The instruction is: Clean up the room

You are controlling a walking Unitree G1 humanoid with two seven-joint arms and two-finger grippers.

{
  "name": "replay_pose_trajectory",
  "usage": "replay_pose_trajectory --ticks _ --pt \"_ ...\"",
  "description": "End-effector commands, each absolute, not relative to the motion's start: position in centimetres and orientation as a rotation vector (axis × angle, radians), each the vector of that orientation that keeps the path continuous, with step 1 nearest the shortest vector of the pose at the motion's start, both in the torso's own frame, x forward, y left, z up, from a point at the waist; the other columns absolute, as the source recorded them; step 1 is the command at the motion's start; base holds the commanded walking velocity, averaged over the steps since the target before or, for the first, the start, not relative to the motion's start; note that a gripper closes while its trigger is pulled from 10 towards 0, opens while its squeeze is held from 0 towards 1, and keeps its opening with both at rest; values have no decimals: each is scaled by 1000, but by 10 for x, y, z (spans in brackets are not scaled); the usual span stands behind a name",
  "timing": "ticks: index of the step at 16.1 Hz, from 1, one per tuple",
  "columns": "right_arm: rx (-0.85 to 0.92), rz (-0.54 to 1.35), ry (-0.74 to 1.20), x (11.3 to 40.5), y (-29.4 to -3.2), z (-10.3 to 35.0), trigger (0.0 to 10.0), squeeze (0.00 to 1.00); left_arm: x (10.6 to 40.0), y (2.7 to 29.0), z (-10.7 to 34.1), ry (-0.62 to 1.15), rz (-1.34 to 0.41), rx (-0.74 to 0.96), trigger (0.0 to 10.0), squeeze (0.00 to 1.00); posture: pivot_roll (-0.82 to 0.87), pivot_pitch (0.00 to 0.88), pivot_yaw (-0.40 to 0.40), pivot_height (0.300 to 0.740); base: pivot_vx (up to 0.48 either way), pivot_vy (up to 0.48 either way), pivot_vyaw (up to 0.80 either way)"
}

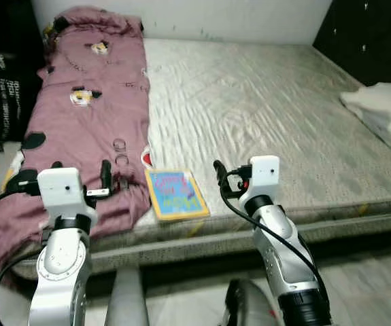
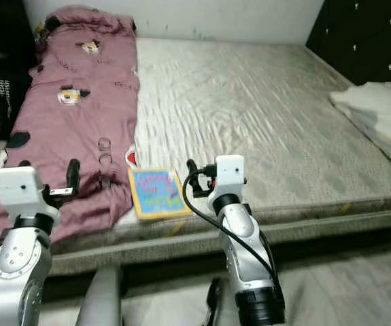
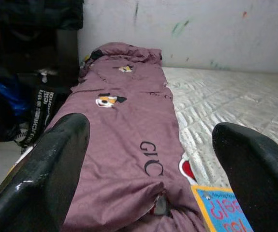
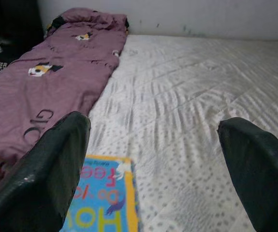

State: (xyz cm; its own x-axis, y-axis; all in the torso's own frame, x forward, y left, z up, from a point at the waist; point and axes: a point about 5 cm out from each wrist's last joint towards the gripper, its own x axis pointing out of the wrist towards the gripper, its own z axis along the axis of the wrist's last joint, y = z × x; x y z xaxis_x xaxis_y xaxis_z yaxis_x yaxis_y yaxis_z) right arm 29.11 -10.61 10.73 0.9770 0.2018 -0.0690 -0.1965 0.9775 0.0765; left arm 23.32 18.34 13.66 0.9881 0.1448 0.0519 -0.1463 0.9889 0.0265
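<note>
A mauve duvet (image 1: 90, 115), printed with small cartoon figures and dark lettering, lies lengthwise along the left side of the bare grey mattress (image 1: 270, 115), bunched at the near edge. Just beside it, near the mattress's front edge, lies a blue picture book (image 1: 175, 193) with a yellow border. My left gripper (image 1: 79, 178) hovers over the duvet's near end, fingers spread apart. My right gripper (image 4: 153, 159) stands open just right of the book.

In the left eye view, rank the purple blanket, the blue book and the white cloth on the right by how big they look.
1. Purple blanket, clearly largest.
2. White cloth, cut off by the frame edge, so its full size is uncertain.
3. Blue book, smallest.
</note>
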Motion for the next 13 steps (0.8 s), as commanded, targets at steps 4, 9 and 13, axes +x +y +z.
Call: replay_pose_trajectory --ticks 4,9,13 --pt "63 174 85 293 -115 107 10000 0 235 177 136 -43 122 17 10000 0 112 0 -80 614 258 0 0" --pt "65 176 87 293 -115 106 10000 0 236 177 135 -38 120 16 10000 0 112 0 -81 614 283 0 0" --pt "64 177 90 293 -115 105 10000 0 235 175 135 -42 109 14 10000 0 114 0 -82 614 447 0 0"
